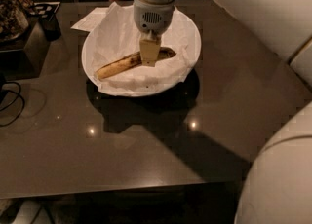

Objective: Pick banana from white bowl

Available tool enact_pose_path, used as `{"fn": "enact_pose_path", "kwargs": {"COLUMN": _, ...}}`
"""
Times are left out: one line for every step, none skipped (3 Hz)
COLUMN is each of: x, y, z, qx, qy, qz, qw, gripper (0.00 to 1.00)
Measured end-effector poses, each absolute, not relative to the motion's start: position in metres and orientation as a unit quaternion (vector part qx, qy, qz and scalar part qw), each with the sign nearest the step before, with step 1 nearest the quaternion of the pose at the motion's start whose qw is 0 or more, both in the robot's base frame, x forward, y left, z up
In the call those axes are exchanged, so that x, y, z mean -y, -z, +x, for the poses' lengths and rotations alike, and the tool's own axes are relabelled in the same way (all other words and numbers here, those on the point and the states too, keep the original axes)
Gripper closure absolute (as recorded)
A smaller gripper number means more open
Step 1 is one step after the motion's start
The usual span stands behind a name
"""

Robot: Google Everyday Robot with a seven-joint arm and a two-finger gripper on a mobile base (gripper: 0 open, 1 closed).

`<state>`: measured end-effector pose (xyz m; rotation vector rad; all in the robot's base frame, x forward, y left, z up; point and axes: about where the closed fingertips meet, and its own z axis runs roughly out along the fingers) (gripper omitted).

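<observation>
The banana (119, 65), dull yellow with a dark right end, lies slanted in the white bowl (191, 29) on its crumpled paper lining (112, 38). Its right end is higher than its left end. My gripper (149, 60) comes straight down from above and is shut on the banana's middle, one pale finger (149, 51) showing in front of it. The part of the banana behind the finger is hidden.
The bowl stands on a dark glossy table (122, 145), whose front edge runs near the bottom. A flat white paper sheet (90, 19) lies behind the bowl. A dark cup (48, 21) and clutter stand at back left, and a black cable (12, 103) lies at left. My white arm (273, 33) fills the right.
</observation>
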<state>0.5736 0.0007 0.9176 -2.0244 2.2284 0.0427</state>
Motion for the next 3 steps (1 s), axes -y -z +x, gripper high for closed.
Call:
{"fn": "enact_pose_path", "kwargs": {"x": -0.004, "y": -0.919, "z": 0.578, "qx": -0.738, "qy": -0.013, "qz": -0.670, "qw": 0.076, "gripper": 1.00}}
{"fn": "enact_pose_path", "kwargs": {"x": -0.004, "y": -0.919, "z": 0.578, "qx": -0.738, "qy": -0.013, "qz": -0.670, "qw": 0.076, "gripper": 1.00}}
{"fn": "enact_pose_path", "kwargs": {"x": 0.000, "y": -0.937, "z": 0.573, "qx": -0.749, "qy": -0.008, "qz": -0.657, "qw": 0.085, "gripper": 1.00}}
